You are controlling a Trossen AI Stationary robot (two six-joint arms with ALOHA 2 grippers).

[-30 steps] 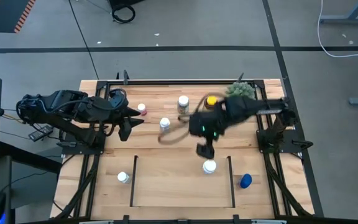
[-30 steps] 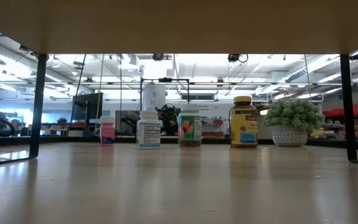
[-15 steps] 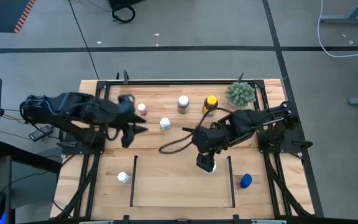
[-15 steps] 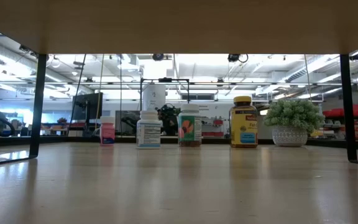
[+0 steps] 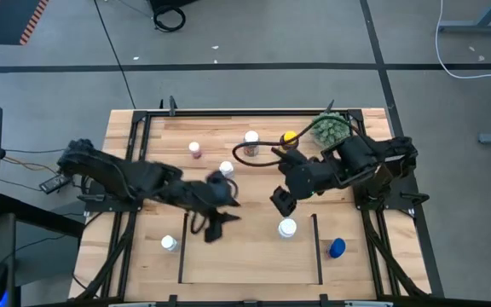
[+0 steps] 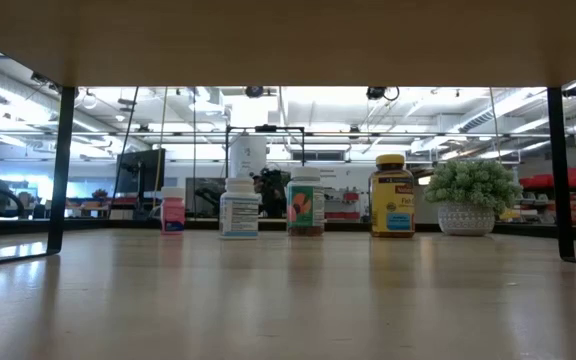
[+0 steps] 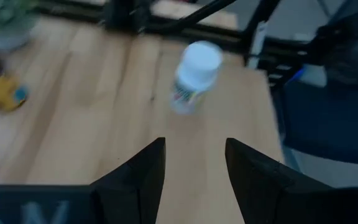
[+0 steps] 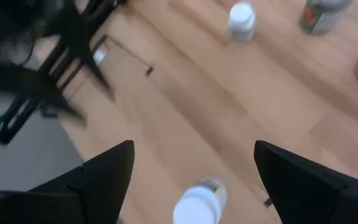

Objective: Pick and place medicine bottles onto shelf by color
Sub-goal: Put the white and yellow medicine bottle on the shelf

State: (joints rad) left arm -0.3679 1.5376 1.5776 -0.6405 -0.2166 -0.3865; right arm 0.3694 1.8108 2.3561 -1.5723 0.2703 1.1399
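Several medicine bottles stand upright on their bases on the table. A white-capped bottle (image 5: 287, 228) (image 8: 197, 202) stands just inside the shelf's (image 5: 245, 256) right black bar. My right gripper (image 5: 280, 203) (image 8: 194, 147) hovers open just on the far side of it, touching nothing. My left gripper (image 5: 213, 228) (image 7: 194, 146) is open over the shelf's far left part, and its wrist view faces a white-capped bottle (image 7: 194, 74). A pink bottle (image 5: 195, 150), two white-capped ones (image 5: 251, 138) (image 5: 226, 170) and the yellow-capped amber bottle (image 5: 290, 139) stand toward the far edge. A blue bottle (image 5: 337, 248) and a white one (image 5: 170, 243) flank the shelf.
A spiky green plant (image 5: 329, 128) in a white pot (image 6: 466, 219) sits at the far right corner. Black frame rails (image 5: 126, 247) run along both table sides. A black cable loops (image 5: 258, 153) from the right arm over the far bottles. Bare wood fills the shelf bay's near half.
My left arm has swung from the far left side out over the table's middle, toward the near edge and the shelf. My right gripper rose a little near the white-capped bottle by the shelf's right bar. That bottle has stayed in place.
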